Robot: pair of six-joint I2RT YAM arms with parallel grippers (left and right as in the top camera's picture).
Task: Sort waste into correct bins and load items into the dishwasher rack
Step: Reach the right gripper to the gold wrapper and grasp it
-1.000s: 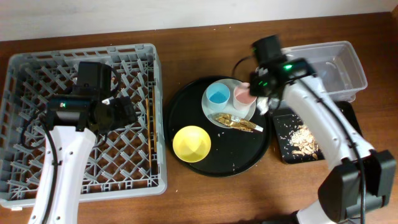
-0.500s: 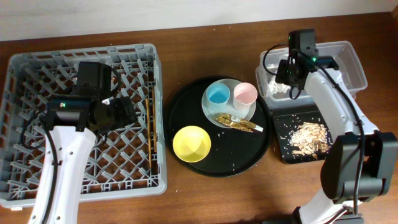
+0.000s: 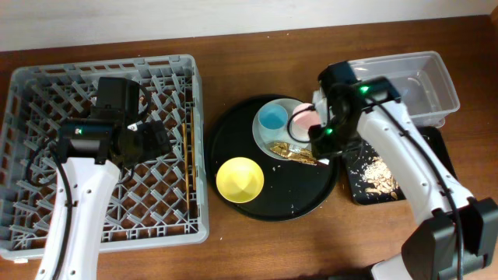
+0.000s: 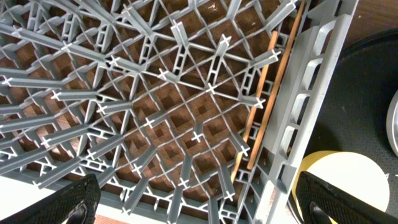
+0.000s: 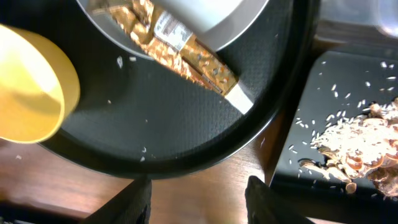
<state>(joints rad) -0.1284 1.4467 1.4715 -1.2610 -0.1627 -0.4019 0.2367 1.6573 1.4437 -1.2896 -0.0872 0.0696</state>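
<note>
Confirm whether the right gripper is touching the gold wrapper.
Apart. The right wrist view shows the right gripper open, its fingers short of the wrapper, with bare round black tray between them.

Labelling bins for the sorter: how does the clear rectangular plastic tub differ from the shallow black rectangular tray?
The clear rectangular plastic tub is see-through with tall walls; the shallow black rectangular tray is opaque and low-rimmed. The tray holds loose beige food scraps; none show in the tub's visible part. The tub sits farther back on the table. Both are rectangular with similar footprints.
</note>
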